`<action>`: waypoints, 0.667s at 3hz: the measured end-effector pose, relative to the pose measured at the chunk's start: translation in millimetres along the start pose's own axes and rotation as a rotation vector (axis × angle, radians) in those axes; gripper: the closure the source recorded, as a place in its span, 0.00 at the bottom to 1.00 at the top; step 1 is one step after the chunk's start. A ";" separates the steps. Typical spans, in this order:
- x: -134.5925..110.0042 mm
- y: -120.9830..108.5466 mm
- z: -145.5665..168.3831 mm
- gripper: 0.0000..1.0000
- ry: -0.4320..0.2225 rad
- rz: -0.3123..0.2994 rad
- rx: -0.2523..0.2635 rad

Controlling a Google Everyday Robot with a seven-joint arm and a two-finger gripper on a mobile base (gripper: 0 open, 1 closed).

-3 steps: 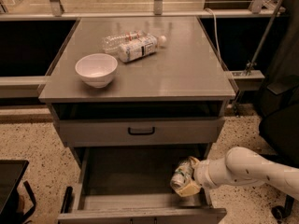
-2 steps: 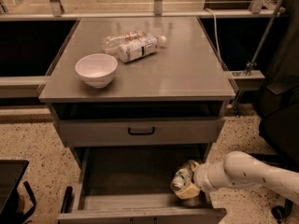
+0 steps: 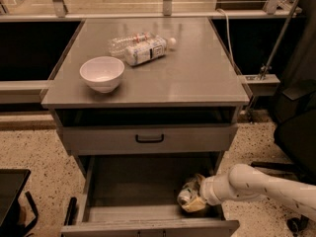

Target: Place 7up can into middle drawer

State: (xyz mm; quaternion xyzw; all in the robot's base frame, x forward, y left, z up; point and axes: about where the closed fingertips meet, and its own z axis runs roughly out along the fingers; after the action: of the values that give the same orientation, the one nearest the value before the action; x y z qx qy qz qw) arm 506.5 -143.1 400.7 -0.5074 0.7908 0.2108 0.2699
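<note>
7up can (image 3: 185, 195): lay tilted, shiny end facing out, low in the right front corner of the middle drawer (image 3: 138, 184).
Claw (image 3: 191, 198): closed around the can, pale fingers above and below it, reaching in from the right on a white arm (image 3: 261, 186).
Drawer: pulled open, floor bare; whether the can touched the floor could not be told.
Bench (image 3: 197, 78): carried a white bowl (image 3: 102, 73) and clear bottles (image 3: 140, 48), well apart from the can.
Risk: released on its side, the can would likely roll; the wrist sat close to the right wall and could knock it when pulling out.
Change: a second earlier the can and claw were slightly higher and further right; they had sunk toward the drawer front.
</note>
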 end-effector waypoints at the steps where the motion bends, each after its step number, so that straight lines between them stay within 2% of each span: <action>1: 0.0 0.0 0.0 0.81 0.000 0.000 0.000; 2: 0.0 0.0 0.1 0.57 0.000 0.000 0.000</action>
State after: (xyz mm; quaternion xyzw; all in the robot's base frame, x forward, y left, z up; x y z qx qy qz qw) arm 506.5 -143.0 400.6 -0.5074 0.7907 0.2108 0.2699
